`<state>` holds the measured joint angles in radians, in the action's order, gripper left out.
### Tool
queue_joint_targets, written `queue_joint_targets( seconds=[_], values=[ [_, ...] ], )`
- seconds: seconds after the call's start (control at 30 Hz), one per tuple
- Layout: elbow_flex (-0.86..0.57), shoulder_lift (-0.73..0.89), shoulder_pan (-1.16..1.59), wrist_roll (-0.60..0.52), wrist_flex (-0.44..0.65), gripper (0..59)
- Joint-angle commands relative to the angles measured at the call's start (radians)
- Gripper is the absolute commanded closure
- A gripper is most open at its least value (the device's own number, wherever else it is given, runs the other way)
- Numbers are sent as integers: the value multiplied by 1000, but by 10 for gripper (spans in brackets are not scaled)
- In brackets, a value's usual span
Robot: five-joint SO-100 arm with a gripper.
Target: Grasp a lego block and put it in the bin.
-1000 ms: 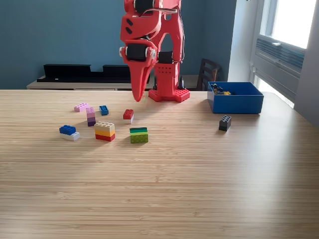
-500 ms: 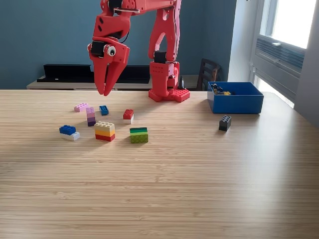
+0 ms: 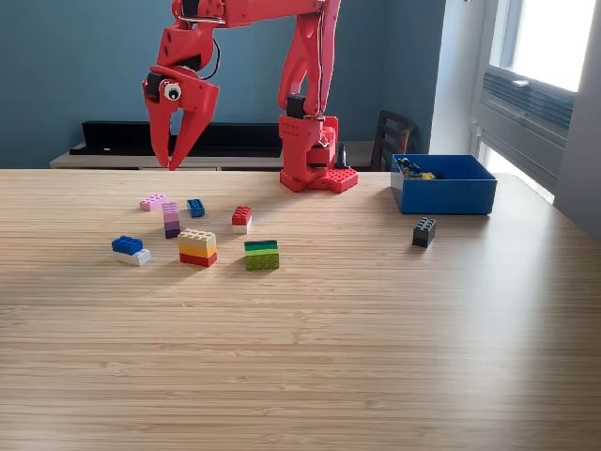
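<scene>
Several lego blocks lie on the wooden table (image 3: 300, 357): a pink one (image 3: 153, 202), a small blue one (image 3: 195, 208), a purple stack (image 3: 171, 221), a red-and-white one (image 3: 242, 219), a blue-and-white one (image 3: 130, 250), a tan-yellow-red stack (image 3: 197, 248), a green stack (image 3: 261, 255) and a dark grey one (image 3: 423, 232). The blue bin (image 3: 443, 184) stands at the exterior view's right with a few pieces inside. My red gripper (image 3: 173, 162) hangs shut and empty, pointing down, above and behind the pink block.
The arm's red base (image 3: 316, 160) stands at the table's back edge, left of the bin. A dark chair (image 3: 392, 138) is behind the table. A low black shelf (image 3: 141, 136) runs along the blue wall.
The gripper has swung from near the table's middle toward the exterior view's left. No block has moved.
</scene>
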<state>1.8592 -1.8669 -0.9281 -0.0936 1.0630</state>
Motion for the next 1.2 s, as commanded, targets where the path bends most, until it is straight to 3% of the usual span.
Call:
queue_joint_targets(
  seconds=[0.03,0.2,0.4,0.83,1.2],
  values=[
    [-44,-51,-100,3,5,581],
    [-17,-51,-166,-12,3,582],
    [57,-51,-195,-121,3,568],
    [163,-46,-222,-232,-8,321],
    [150,-20,-225,-261,-8,343]
  ],
)
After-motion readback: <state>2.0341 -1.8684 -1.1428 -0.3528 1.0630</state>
